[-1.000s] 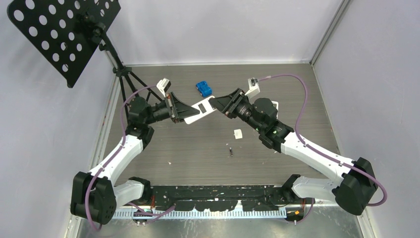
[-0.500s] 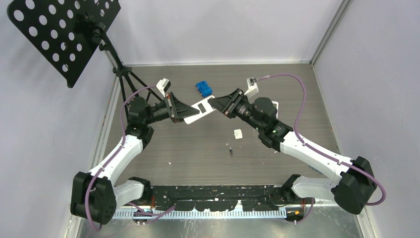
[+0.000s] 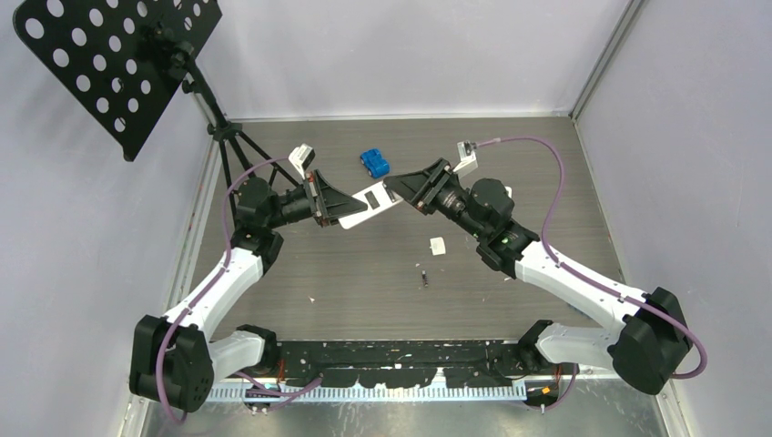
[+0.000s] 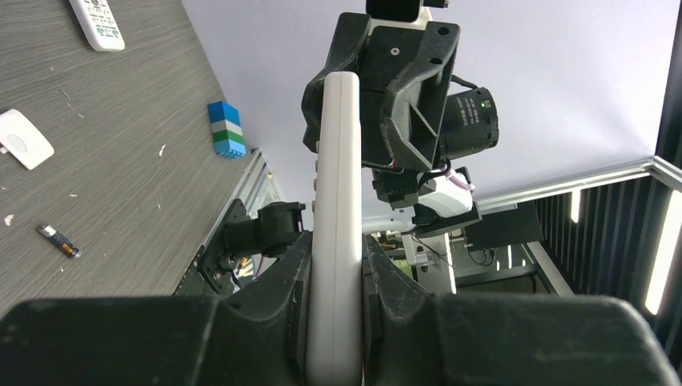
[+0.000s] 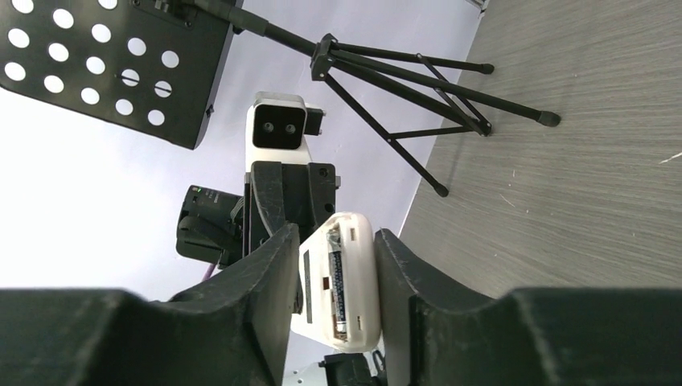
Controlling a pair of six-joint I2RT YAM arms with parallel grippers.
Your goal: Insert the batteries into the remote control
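A white remote control point(image 3: 367, 202) hangs in the air between my two arms. My left gripper point(image 3: 330, 202) is shut on its near end, and the left wrist view shows it edge-on point(image 4: 338, 161) between the fingers. My right gripper point(image 3: 401, 188) is partly open at its far end. In the right wrist view the remote's back point(image 5: 358, 281) faces me with the compartment open. One dark battery point(image 5: 335, 285) lies in the compartment. Another battery point(image 3: 424, 276) lies loose on the table and also shows in the left wrist view point(image 4: 59, 240).
A small white cover piece point(image 3: 438, 245) lies on the table near the loose battery. A blue toy car point(image 3: 374, 163) sits behind the remote. A second remote point(image 4: 96, 22) lies farther off. A black music stand point(image 3: 118, 64) on a tripod point(image 5: 418, 88) stands at the back left.
My right gripper is open slightly wider at the remote's far end. The left arm and the remote have stayed put.
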